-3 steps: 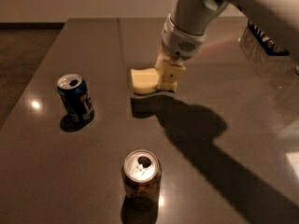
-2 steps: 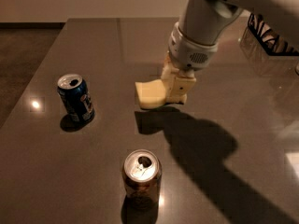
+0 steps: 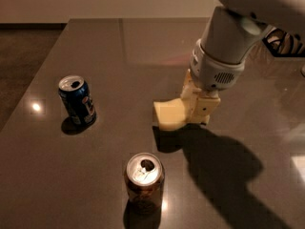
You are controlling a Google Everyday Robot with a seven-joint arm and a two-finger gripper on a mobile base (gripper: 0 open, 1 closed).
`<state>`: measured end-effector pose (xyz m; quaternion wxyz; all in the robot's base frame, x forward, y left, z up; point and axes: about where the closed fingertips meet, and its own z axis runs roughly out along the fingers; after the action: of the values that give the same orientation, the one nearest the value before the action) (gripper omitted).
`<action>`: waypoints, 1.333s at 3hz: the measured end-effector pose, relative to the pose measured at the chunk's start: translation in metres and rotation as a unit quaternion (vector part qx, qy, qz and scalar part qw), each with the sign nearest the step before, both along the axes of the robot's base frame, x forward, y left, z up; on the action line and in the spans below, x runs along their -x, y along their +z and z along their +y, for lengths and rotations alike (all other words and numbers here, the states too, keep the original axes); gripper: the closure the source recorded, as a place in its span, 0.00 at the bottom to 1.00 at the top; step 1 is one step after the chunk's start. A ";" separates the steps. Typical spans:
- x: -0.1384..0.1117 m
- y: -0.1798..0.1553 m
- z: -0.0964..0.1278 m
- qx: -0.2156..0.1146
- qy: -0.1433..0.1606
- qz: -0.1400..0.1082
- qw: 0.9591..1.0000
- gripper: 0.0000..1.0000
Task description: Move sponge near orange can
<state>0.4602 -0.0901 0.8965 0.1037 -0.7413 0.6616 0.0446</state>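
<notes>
The pale yellow sponge (image 3: 169, 114) hangs just above the dark table, held at its right end by my gripper (image 3: 198, 109), which is shut on it. The arm comes down from the upper right. The orange can (image 3: 144, 181) stands upright at the near centre, silver top and opening showing, below and a little left of the sponge. A short gap of table lies between the sponge's shadow and the can.
A dark blue can (image 3: 77, 100) stands upright at the left of the table (image 3: 119, 56). A dark wire object (image 3: 283, 44) sits at the far right edge. The arm's shadow falls on the table at the lower right.
My gripper has carried the sponge nearer and lower in the view, towards the orange can. Both cans have stayed in place.
</notes>
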 end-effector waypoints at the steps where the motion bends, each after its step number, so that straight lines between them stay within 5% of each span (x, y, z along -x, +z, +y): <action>1: 0.017 -0.009 -0.007 0.010 -0.005 0.015 1.000 1.00; 3: 0.052 -0.010 -0.005 -0.018 0.044 0.005 0.999 1.00; 4: 0.071 -0.013 0.000 -0.012 0.086 -0.011 0.996 0.82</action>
<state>0.3890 -0.0905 0.8833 0.1155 -0.7949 0.5933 0.0526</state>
